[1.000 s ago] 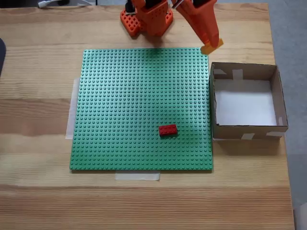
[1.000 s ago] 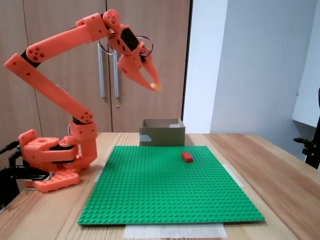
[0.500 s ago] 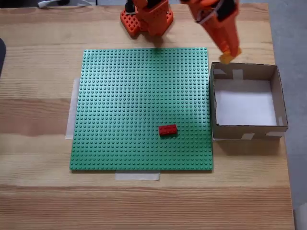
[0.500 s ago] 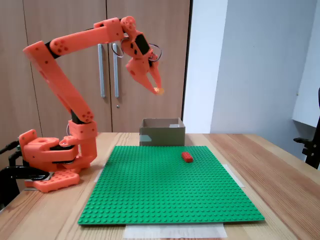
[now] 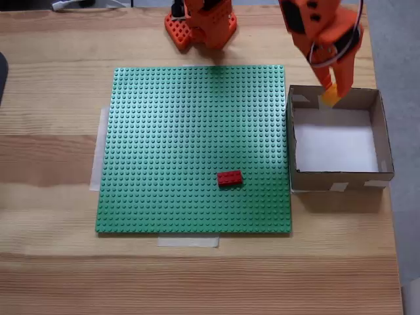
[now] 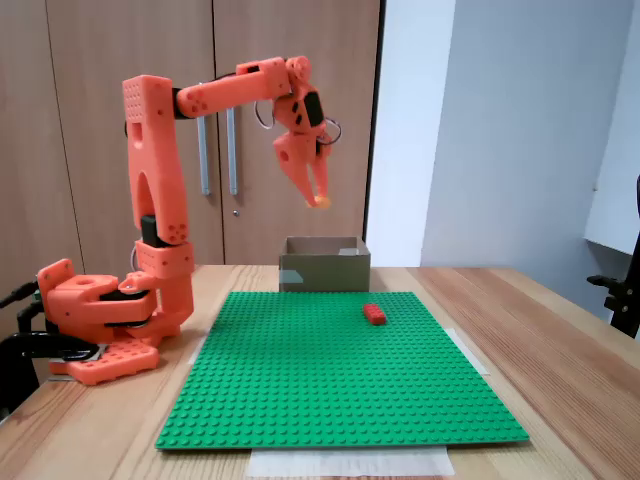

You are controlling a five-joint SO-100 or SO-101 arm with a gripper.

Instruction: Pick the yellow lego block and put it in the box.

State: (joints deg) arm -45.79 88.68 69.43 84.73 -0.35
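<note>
A red lego brick (image 5: pixel 230 178) sits on a green studded baseplate (image 5: pixel 170 144), toward its lower right in a fixed view from above. The baseplate lies flat on a wooden table (image 5: pixel 52 262), pale tape strips (image 5: pixel 188 241) at its edges. Behind stand wooden cabinet doors (image 6: pixel 110 40) with metal handles (image 6: pixel 203 150).

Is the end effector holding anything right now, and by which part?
Yes: the yellow lego block, pinched at the fingertips of the end effector; which part is gripped cannot be told.
</note>
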